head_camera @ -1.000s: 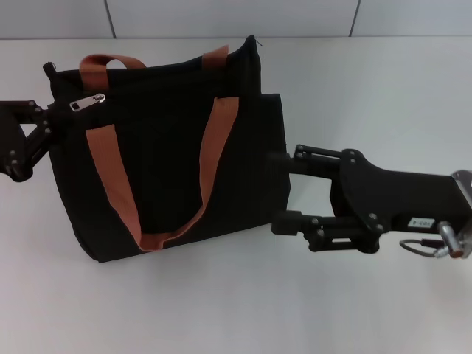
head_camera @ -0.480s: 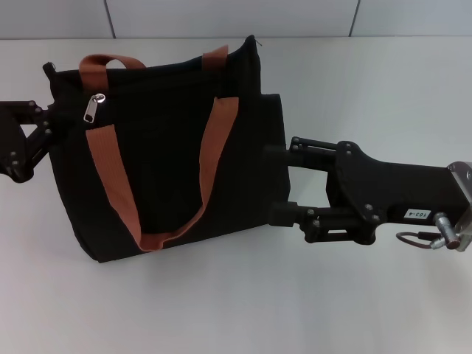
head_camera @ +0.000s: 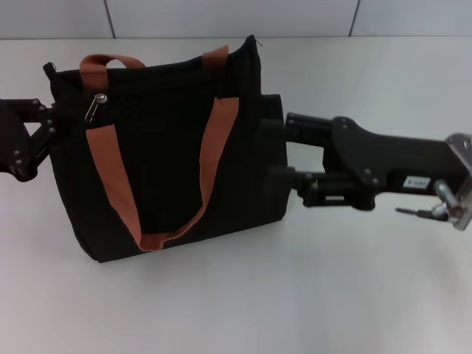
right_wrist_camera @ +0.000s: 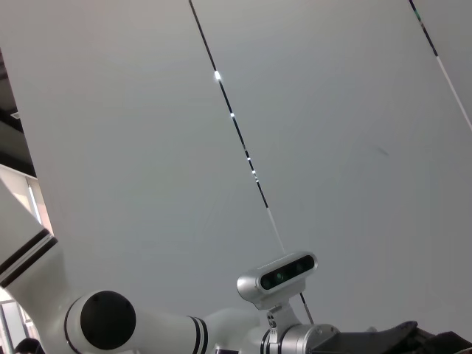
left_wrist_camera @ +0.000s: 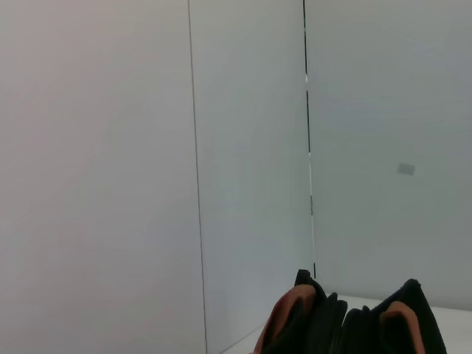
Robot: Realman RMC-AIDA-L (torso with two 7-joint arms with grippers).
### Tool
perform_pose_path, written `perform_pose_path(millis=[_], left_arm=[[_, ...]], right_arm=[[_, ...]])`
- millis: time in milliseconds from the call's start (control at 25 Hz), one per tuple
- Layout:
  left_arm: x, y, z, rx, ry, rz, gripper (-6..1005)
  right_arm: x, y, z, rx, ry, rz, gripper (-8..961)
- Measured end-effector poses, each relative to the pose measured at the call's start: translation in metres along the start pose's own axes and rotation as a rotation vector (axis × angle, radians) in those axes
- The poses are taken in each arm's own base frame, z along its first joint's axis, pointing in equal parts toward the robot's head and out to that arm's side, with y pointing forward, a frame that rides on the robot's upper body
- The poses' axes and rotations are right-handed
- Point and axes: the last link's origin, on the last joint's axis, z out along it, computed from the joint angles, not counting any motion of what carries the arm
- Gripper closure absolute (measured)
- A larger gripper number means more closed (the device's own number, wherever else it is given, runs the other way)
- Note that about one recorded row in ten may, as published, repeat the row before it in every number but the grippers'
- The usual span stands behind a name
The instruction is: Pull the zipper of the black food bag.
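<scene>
Fingers of the right gripper [head_camera: 274, 151] are spread, both in the air over the bag's right edge, so they neither brace the bag nor pinch it. Its black arm reaches in from the right over the white table [head_camera: 295, 295]. The bag lies nearest the middle of the head view, a boxy black tote with its front face up and rust-brown straps [head_camera: 214, 158] looping across it. At the bag's left edge the left gripper [head_camera: 50, 122] sits against the fabric near the upper corner; its fingers are closed on the black cloth. Just beside it, on the upper left of the bag, the zipper [head_camera: 94, 105] shows as a small silver slider with its tab hanging down over a strap. Farther back, the wrist views show only pale wall panels, the tops of the bag and straps, and part of the robot's body. Judging the risks: neither gripper appears to hold the tab, so a pull could slide off the small metal piece; the soft bag could also drag or crumple across the table if the left gripper slips. Counted: one bag, one zipper, two straps, two grippers.
</scene>
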Motion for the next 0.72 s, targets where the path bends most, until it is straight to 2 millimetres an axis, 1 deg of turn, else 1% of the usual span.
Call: perform_pose_path(millis=[160,360,480,520,560,720], left_arm=[[0.001,0.000,0.001,0.002,0.006,0.001,954],[0.000,0.001,0.001,0.002,0.009,-0.002,952],[0.000,0.001,0.001,0.003,0.010,-0.004,951],[-0.001,0.001,0.001,0.006,0.009,-0.006,951],[-0.001,0.001,0.001,0.006,0.009,-0.006,950],[-0.001,0.001,0.001,0.008,0.008,-0.008,949]], right_arm=[[-0.014,-0.011,0.011,-0.002,0.028,0.074,176],[-0.034,-0.034,0.033,0.043,0.080,0.203,176],[-0.045,-0.047,0.049,0.079,0.118,0.279,176],[-0.050,-0.055,0.061,0.101,0.166,0.326,176],[-0.050,-0.055,0.061,0.101,0.166,0.326,177],[-0.057,-0.064,0.086,0.133,0.266,0.416,177]])
